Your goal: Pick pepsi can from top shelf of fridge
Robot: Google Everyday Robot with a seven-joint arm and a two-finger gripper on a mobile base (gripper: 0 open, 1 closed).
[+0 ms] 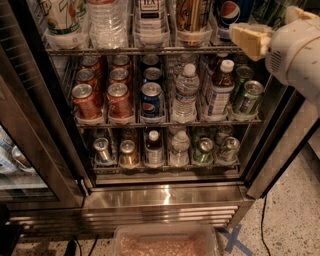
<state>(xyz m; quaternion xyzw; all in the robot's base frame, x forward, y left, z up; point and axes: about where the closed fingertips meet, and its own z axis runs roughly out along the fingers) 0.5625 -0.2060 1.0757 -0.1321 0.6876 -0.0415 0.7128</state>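
The tall dark-blue pepsi can (231, 13) stands second from the right on the top shelf (145, 50), in a clear plastic cup holder; its top is cut off by the frame. My gripper (249, 40), pale yellow on a white arm, hangs just right of and slightly below the can, in front of the shelf's right end. It holds nothing that I can see. The fridge (165, 197) stands open in front of me, with its glass door swung to the left.
Other tall cans and bottles (150, 20) fill the top shelf left of the pepsi can. Short cola and Pepsi cans (119, 100) and bottles stand on the middle rack, and smaller cans on the lower rack. The door frame (280, 150) is at the right. A plastic bin (165, 242) sits on the floor.
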